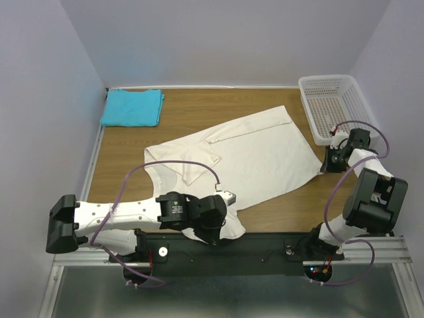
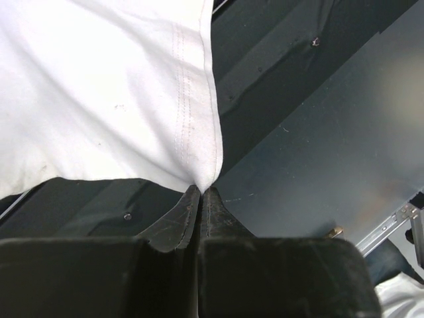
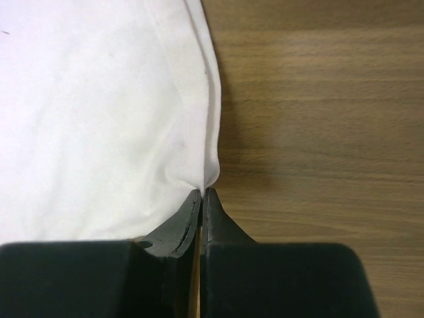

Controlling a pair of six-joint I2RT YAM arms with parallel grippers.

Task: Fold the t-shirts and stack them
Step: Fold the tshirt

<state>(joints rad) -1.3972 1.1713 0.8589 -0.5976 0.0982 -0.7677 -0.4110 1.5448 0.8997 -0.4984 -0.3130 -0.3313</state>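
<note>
The cream-white t-shirt [image 1: 252, 152] lies spread and partly folded across the middle of the wooden table. My left gripper [image 1: 222, 228] is shut on the end of its near sleeve, at the table's front edge over the black rail; the pinched corner [image 2: 202, 175] shows in the left wrist view. My right gripper [image 1: 326, 162] is shut on the shirt's right hem corner [image 3: 202, 175] just above the wood. The turquoise-blue t-shirt [image 1: 132, 107] lies folded at the far left corner.
A white plastic mesh basket [image 1: 334, 106] stands at the far right, just behind my right arm. The black base rail [image 1: 265, 246] runs along the table's near edge. Purple walls close in the table on three sides.
</note>
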